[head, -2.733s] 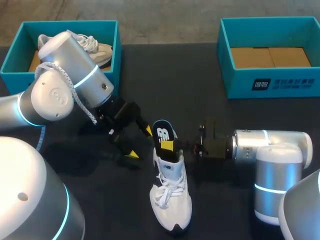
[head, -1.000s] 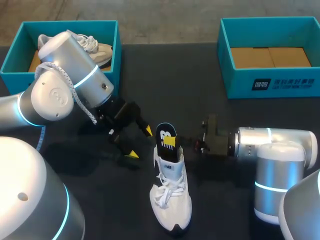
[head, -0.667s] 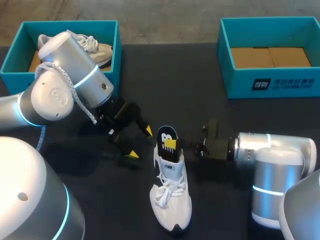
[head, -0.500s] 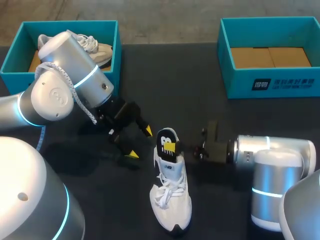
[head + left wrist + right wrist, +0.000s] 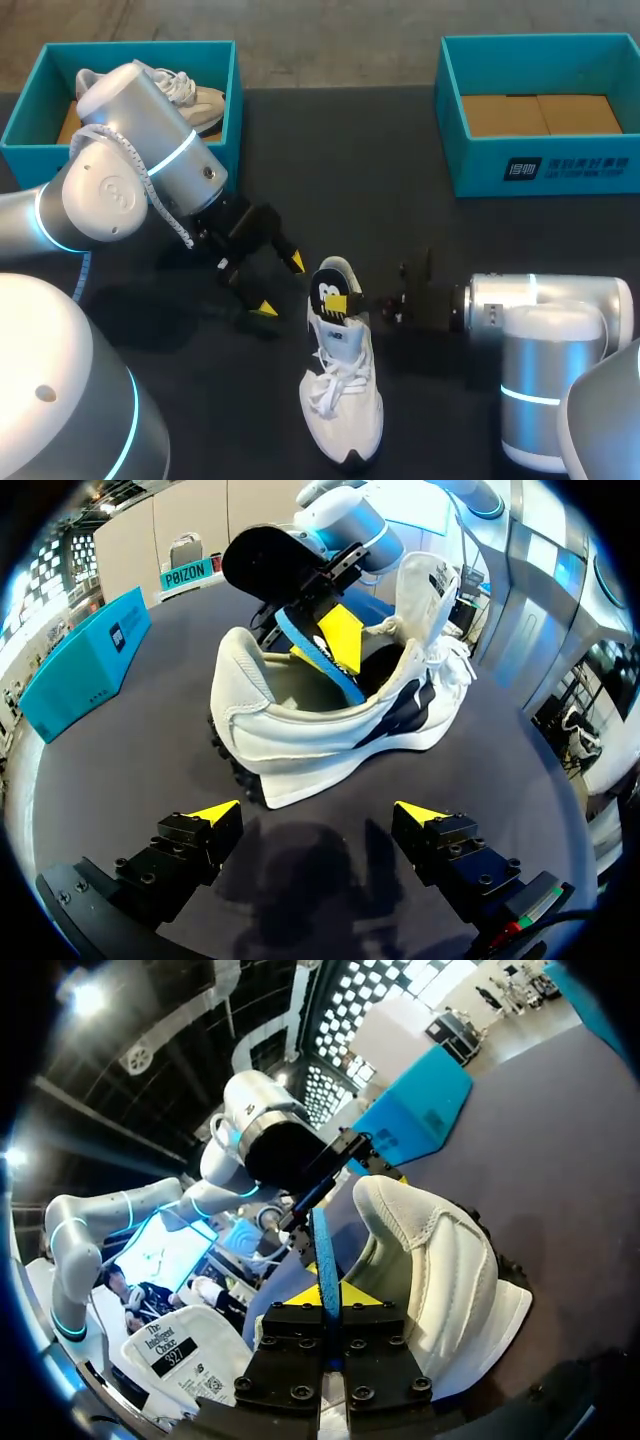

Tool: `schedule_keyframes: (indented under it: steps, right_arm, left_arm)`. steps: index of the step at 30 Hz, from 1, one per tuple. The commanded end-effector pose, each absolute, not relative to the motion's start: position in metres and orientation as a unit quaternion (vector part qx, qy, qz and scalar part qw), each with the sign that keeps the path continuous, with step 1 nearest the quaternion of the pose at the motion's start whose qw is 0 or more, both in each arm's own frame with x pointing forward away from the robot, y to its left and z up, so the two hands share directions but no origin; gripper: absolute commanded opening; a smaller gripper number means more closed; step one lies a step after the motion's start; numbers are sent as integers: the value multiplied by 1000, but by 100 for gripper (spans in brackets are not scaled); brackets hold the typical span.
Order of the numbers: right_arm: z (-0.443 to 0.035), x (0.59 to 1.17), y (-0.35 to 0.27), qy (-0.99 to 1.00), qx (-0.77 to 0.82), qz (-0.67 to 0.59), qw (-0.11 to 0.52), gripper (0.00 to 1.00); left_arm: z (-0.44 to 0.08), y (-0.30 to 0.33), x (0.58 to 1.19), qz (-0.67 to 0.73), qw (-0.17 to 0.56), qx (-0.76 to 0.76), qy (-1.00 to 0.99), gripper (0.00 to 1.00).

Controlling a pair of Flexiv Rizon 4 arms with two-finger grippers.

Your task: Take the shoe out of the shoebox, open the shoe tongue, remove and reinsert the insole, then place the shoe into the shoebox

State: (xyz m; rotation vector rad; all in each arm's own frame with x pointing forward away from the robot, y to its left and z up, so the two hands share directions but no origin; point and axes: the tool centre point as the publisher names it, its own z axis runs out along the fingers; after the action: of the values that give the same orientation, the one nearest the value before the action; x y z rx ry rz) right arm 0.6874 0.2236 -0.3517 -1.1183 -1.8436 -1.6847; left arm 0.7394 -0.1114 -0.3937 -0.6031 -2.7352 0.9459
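Note:
A white shoe (image 5: pixel 345 400) lies on the dark table, toe toward the front edge, laces tied and tongue raised. Its black insole (image 5: pixel 330 287) with a blue underside stands on edge over the heel opening, and my right gripper (image 5: pixel 338 303) is shut on it. In the right wrist view the gripper (image 5: pixel 328 1305) pinches the insole's thin blue edge (image 5: pixel 322 1250) just beside the shoe (image 5: pixel 440 1260). My left gripper (image 5: pixel 280 285) stands open to the left of the heel. From its wrist view, the gripper (image 5: pixel 318 812) faces the shoe's side (image 5: pixel 330 715) with nothing between its fingers.
A teal shoebox (image 5: pixel 236 100) at the back left holds a second pale shoe (image 5: pixel 200 100). Another teal box (image 5: pixel 540 165) with a cardboard floor stands at the back right. Dark table lies bare between the boxes and ahead of the shoe's toe.
My right gripper has shifted toward the front edge, carrying the insole down closer to the heel opening. The left arm and the shoe have stayed in place.

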Motion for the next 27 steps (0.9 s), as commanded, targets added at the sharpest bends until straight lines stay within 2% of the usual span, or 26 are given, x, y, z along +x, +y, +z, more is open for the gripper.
schedule_keyframes:
  steps: [1,2,19,20,27]
  right_arm:
    - [-349,683,225,-664,-402,-598,198,0]
    - [-338,688,222,-668,-391,-607,180,42]
    - [-338,688,222,-668,-391,-607,180,42]
    - [-330,693,222,-674,-379,-613,162,48]
    - [-320,705,221,-683,-364,-617,141,49]
  left_arm:
    - [-394,-112,739,317,92,-203,-922,100]
    - [-394,-112,739,317,92,-203,-922,100]
    - [-394,-112,739,317,92,-203,-922,100]
    - [-394,-112,739,317,92,-203,-922,100]
    - [-394,-112,739,317,92,-203,-922,100]
